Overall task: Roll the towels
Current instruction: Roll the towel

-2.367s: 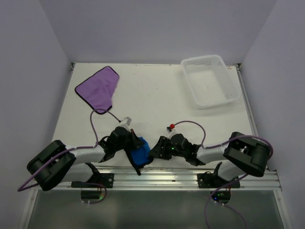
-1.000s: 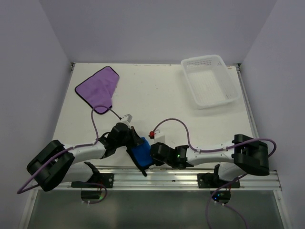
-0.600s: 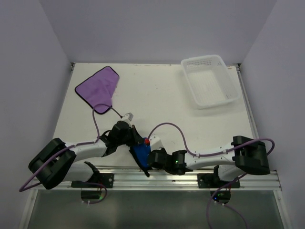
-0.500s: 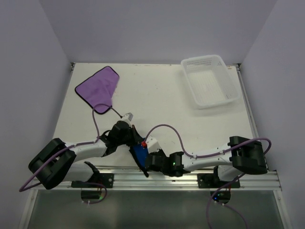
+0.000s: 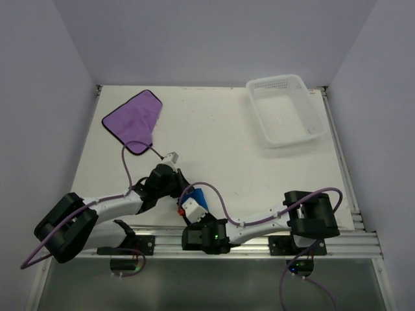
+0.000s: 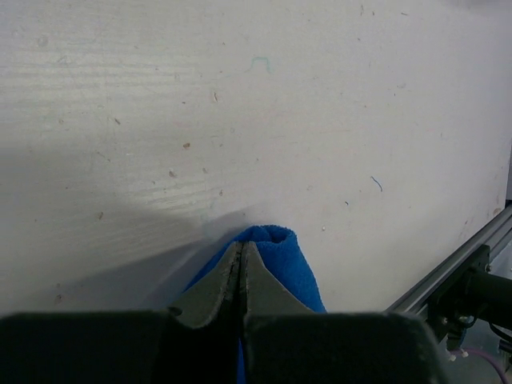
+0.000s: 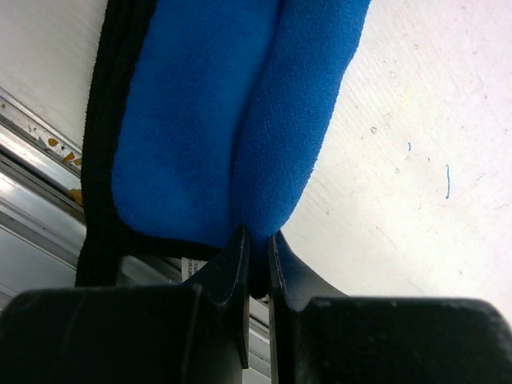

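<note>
At the near edge of the table (image 6: 240, 96), left of its middle, the blue towel (image 7: 232, 112) lay bunched into two fat folds side by side, its black hem (image 7: 102, 160) toward the rail (image 7: 28, 132). On it the left claw (image 6: 242, 245) was pinched tight, blue cloth bulging round its tips and showing between the fingers. Opposite, the right claw (image 7: 258, 237) stood narrow, nipping the end of the thicker fold. Well apart, the purple towel (image 5: 133, 121) lay flat, not rolled, near the far-left corner. Empty, the white basket (image 5: 285, 109) sat at the far-right corner.
</note>
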You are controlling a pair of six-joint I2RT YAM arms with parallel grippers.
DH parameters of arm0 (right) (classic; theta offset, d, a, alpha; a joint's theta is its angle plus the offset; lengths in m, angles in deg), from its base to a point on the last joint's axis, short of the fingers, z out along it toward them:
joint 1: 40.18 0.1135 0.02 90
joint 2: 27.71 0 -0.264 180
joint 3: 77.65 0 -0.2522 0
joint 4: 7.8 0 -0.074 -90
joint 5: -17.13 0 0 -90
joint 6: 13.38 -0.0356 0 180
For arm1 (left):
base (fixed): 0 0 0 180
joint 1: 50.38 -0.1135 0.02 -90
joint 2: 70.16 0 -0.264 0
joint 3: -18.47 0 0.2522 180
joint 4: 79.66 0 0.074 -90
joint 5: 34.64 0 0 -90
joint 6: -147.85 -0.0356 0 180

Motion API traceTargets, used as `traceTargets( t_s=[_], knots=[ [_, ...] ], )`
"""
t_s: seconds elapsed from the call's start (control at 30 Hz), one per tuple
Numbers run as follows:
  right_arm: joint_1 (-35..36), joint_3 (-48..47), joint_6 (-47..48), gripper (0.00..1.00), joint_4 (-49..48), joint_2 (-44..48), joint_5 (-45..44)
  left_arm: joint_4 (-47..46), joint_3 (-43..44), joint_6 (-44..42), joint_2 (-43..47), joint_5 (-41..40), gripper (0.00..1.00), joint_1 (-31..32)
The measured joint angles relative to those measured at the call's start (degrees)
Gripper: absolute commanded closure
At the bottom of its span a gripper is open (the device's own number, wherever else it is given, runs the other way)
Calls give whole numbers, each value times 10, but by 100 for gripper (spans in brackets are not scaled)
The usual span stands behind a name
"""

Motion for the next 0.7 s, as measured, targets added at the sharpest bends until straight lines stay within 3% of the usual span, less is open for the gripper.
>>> traceTargets(
  t_s=[0.7],
  knots=[
    [56, -113, -23, 100, 155, -127, -111, 0, -16, 0, 7, -5, 100, -3]
  ],
)
